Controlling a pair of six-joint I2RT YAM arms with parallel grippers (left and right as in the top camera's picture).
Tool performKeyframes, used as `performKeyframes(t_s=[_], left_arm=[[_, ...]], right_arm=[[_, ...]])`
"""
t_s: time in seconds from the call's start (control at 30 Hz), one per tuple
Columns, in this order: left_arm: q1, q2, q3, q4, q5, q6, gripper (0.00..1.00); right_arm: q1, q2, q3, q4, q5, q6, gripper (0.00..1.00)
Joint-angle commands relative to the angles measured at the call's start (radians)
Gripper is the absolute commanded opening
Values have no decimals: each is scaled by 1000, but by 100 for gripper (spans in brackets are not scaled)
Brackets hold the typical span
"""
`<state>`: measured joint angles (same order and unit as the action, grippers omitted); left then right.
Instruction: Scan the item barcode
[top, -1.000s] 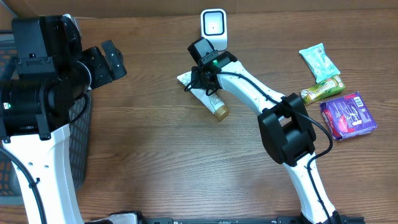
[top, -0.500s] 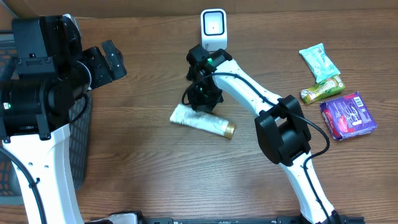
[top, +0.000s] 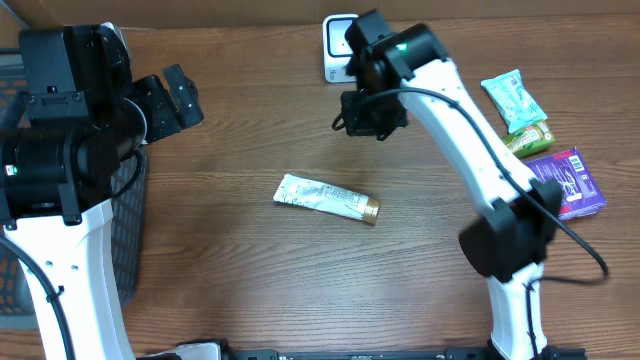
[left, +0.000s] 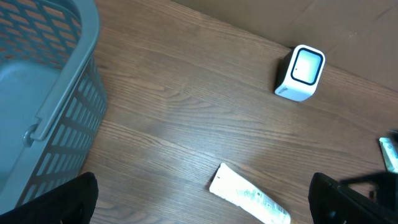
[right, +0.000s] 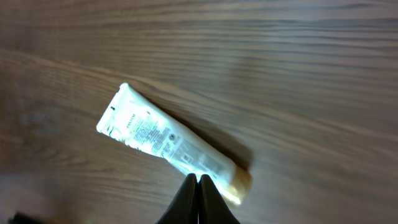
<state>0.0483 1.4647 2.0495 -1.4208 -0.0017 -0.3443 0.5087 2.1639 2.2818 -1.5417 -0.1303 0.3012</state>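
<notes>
The item is a white tube with a gold cap (top: 325, 199), lying flat on the wooden table in mid-scene. It also shows in the left wrist view (left: 249, 200) and the right wrist view (right: 168, 144). The white barcode scanner (top: 335, 50) stands at the back, partly hidden by the right arm; its face shows clearly in the left wrist view (left: 300, 73). My right gripper (top: 366, 114) hovers high between scanner and tube, shut and empty, its fingertips (right: 198, 179) pressed together above the tube. My left gripper (top: 184, 99) hangs open at the left, with the tube's flat end between its spread fingers (left: 202, 202) far below.
A grey mesh basket (left: 56, 93) stands at the left table edge under the left arm. At the right edge lie a green packet (top: 513, 98), a yellow-green bar (top: 520, 143) and a purple packet (top: 560, 185).
The right gripper let go of the tube, which now lies flat on the table. The right arm rose and swung back toward the scanner. The left arm stayed still.
</notes>
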Motion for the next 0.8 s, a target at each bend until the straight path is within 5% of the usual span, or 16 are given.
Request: performKeyframes(t_s=[0.0, 0.3, 0.77], left_arm=[[4, 3, 13, 3, -8, 8, 100], [4, 3, 13, 3, -8, 8, 100], [4, 3, 13, 3, -8, 8, 100]], right_arm=[[63, -60, 29, -40, 148, 137, 4], [148, -61, -184, -8, 116, 212, 4], [196, -142, -690, 287, -59, 272, 4]])
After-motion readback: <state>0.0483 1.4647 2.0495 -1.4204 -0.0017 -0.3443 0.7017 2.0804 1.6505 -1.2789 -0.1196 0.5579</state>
